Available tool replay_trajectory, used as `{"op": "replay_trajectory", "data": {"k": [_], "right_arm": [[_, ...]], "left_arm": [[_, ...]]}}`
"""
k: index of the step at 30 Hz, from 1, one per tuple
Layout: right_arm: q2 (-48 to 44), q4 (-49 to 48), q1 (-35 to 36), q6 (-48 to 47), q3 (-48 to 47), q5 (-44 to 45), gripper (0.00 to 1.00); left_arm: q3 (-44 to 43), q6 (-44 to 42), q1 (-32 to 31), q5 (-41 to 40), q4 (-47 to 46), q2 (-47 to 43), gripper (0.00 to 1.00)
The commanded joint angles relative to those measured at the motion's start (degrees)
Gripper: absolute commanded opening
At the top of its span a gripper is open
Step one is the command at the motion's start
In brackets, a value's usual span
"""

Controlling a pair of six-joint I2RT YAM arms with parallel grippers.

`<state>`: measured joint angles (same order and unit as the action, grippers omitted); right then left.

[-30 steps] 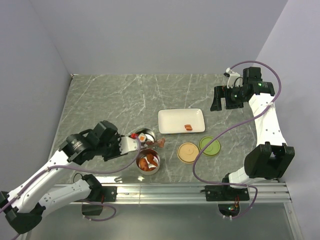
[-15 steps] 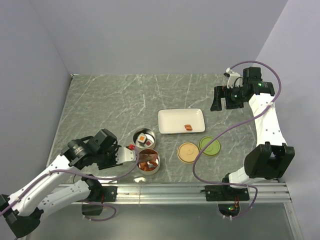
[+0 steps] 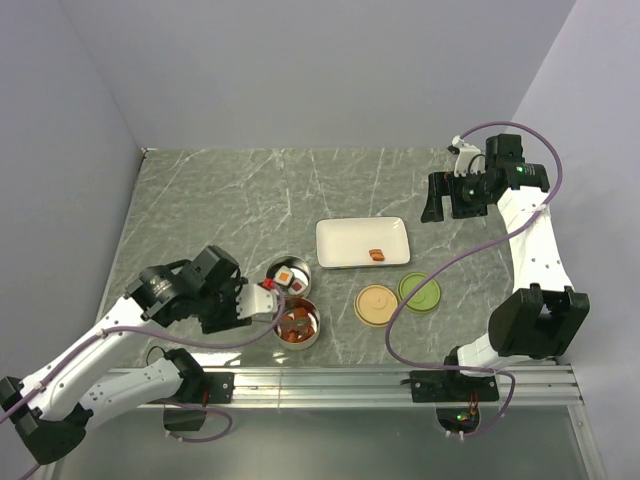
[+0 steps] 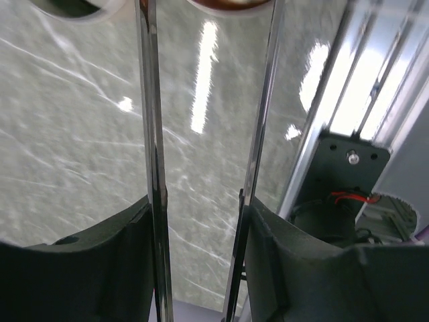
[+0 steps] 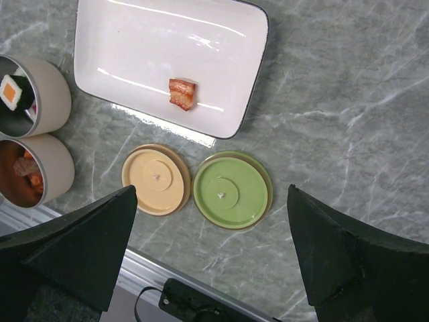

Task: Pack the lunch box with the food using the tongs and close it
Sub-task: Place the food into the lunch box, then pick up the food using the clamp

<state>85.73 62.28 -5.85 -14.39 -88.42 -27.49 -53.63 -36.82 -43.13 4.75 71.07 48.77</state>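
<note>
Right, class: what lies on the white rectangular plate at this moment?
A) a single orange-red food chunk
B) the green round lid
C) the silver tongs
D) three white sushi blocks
A: the white rectangular plate holds only one orange-red food chunk; the green round lid lies off it.

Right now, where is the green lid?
In the top view, the green lid lies right of centre, beside the tan lid, below the plate's right end.
</note>
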Motion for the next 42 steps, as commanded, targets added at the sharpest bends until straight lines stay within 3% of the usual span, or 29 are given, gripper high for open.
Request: {"op": "replay_trajectory", "data": {"k": [1, 10, 17, 23, 42], "right_arm": [[-0.57, -0.23, -0.31, 0.33, -0.43, -0.38, 1.0], [-0.48, -0.67, -0.31, 0.68, -0.44, -0.03, 1.0], [0.22, -0.41, -0.31, 1.65, -2.28, 2.87, 1.0], [0.57, -0.14, -0.31, 2.0, -3.34, 2.53, 1.0], [1.54, -0.32, -0.22, 1.47, -2.81, 0.77, 1.0]], "left_arm": [[-6.92, 1.39, 0.16, 2.28, -2.68, 2.46, 0.52], [-22.65, 7.89, 0.16, -1.51, -10.15, 23.63, 0.52], [-40.03, 10.36, -0.98, 0.7, -10.69, 45.32, 0.51], [-48.76, 9.66, -3.18, -1.23, -10.6, 57.2, 0.5], [-54.83, 9.49, -4.41, -3.17, -12.97, 68.47, 0.48]]}}
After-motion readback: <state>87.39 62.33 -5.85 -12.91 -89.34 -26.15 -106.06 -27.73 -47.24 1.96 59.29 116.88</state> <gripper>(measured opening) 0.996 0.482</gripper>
